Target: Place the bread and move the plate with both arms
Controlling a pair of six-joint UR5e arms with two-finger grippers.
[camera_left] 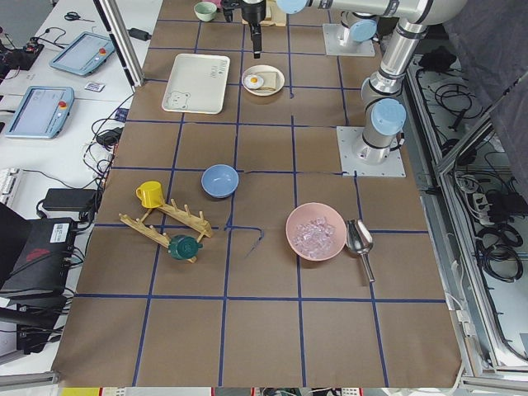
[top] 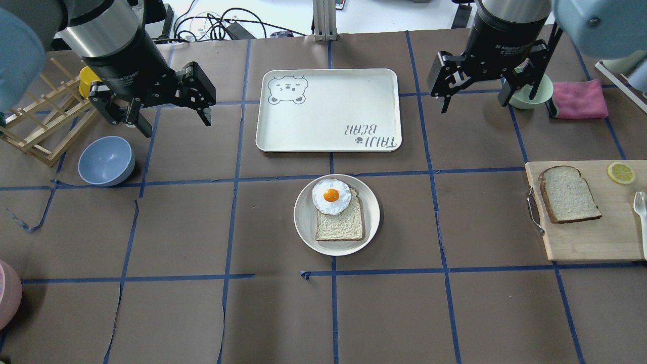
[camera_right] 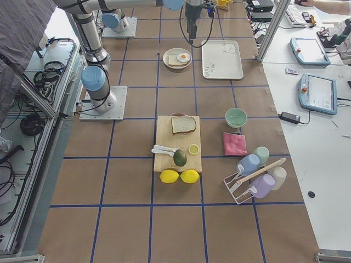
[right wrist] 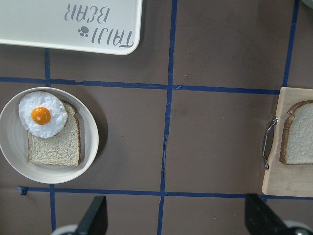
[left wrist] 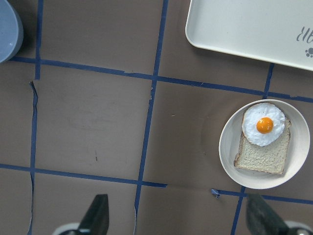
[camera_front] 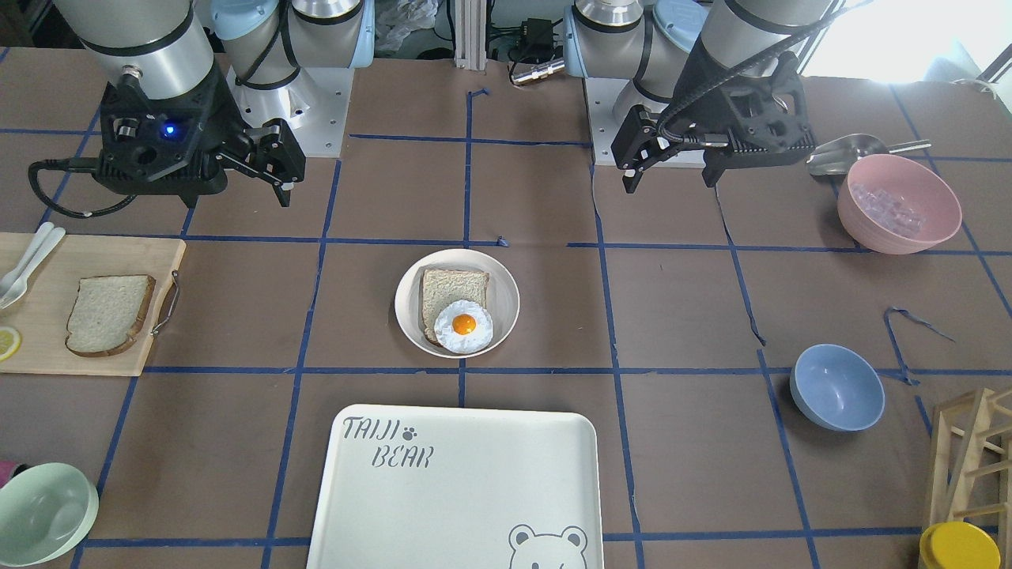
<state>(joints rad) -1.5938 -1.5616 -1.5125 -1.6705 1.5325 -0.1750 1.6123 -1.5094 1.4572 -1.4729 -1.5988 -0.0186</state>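
Note:
The bread (top: 569, 194), a greyish-tan slice with a dark crust, lies on a wooden cutting board (top: 591, 237) at the right; it also shows in the front view (camera_front: 109, 314) and at the right wrist view's edge (right wrist: 301, 134). The plate (top: 305, 222) sits mid-table and holds a squarer slice with a fried egg (top: 331, 195) on it. My left gripper (top: 174, 121) is open and empty, hovering left of the tray. My right gripper (top: 475, 101) is open and empty, hovering right of the tray, beyond the board.
The white TAIJI BEAR tray (top: 328, 108) lies just beyond the plate. A blue bowl (top: 106, 161) and a wooden rack (top: 45, 126) are at the far left. A pale green bowl (top: 530, 93), a pink cloth (top: 579, 98) and a lemon slice (top: 620, 173) are on the right.

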